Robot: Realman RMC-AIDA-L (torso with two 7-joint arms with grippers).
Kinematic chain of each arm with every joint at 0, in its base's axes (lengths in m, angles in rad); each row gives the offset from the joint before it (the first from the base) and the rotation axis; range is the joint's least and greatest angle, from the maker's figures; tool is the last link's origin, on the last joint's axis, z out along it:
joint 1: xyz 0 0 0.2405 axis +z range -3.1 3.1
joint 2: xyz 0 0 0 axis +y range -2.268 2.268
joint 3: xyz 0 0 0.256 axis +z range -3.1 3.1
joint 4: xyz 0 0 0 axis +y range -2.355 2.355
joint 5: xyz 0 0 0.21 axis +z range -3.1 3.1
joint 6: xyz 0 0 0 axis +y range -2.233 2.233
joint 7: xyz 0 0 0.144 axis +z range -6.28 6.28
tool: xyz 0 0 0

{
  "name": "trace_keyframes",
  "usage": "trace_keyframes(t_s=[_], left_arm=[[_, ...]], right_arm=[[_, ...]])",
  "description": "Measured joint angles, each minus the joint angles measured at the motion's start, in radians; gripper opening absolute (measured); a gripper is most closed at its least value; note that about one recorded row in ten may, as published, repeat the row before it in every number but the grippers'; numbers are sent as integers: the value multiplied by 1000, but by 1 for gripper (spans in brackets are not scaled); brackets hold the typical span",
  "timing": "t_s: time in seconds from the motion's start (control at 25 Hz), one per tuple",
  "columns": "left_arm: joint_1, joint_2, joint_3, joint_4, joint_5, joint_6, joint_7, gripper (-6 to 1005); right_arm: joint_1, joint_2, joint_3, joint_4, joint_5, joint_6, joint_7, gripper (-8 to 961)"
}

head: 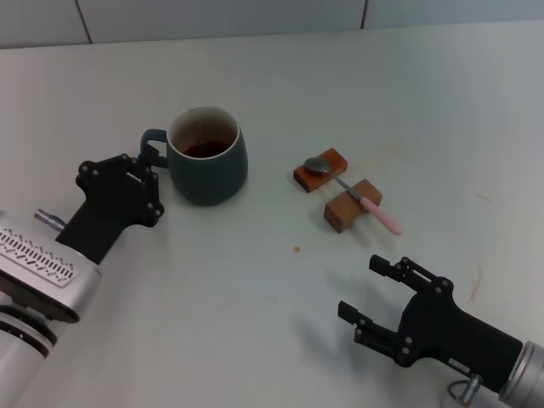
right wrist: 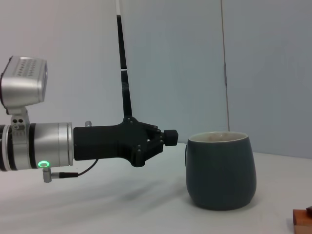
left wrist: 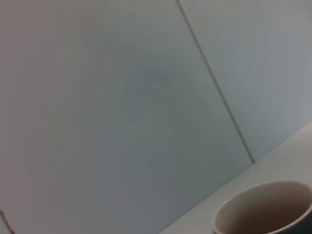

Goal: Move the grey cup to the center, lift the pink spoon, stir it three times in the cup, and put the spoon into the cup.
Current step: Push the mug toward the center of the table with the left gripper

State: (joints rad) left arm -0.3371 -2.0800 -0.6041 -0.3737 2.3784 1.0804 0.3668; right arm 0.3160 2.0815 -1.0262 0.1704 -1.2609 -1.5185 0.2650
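Left end effector (head: 153, 174) sits at the grey cup's (head: 208, 157) handle, apparently closed on it, ready to drag the cup to center. Pink spoon (head: 353, 194) bridges two wooden blocks (head: 338, 193), handle raised for grasping. Right end effector (head: 372, 293) hovers open above the bench (head: 255, 323).

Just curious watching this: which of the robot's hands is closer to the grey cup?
The left. The left gripper is right at the grey cup's handle, while the right gripper waits well away, nearer the robot.

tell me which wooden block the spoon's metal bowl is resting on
The reddish-brown block, the one farther from the robot and nearer the cup. The lighter block holds the spoon by its pink handle.
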Motion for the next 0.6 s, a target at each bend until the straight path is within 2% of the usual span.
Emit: trace_keyframes(t_s=[0.24, 0.6], left_arm=[[-41, 0, -13, 2, -1, -77, -5, 0], [-85, 0, 63, -34, 7, -122, -2, 0]], right_arm=[[0, 0, 0, -1, 0, 0, 1, 769], [0, 0, 0, 0, 0, 0, 3, 769]])
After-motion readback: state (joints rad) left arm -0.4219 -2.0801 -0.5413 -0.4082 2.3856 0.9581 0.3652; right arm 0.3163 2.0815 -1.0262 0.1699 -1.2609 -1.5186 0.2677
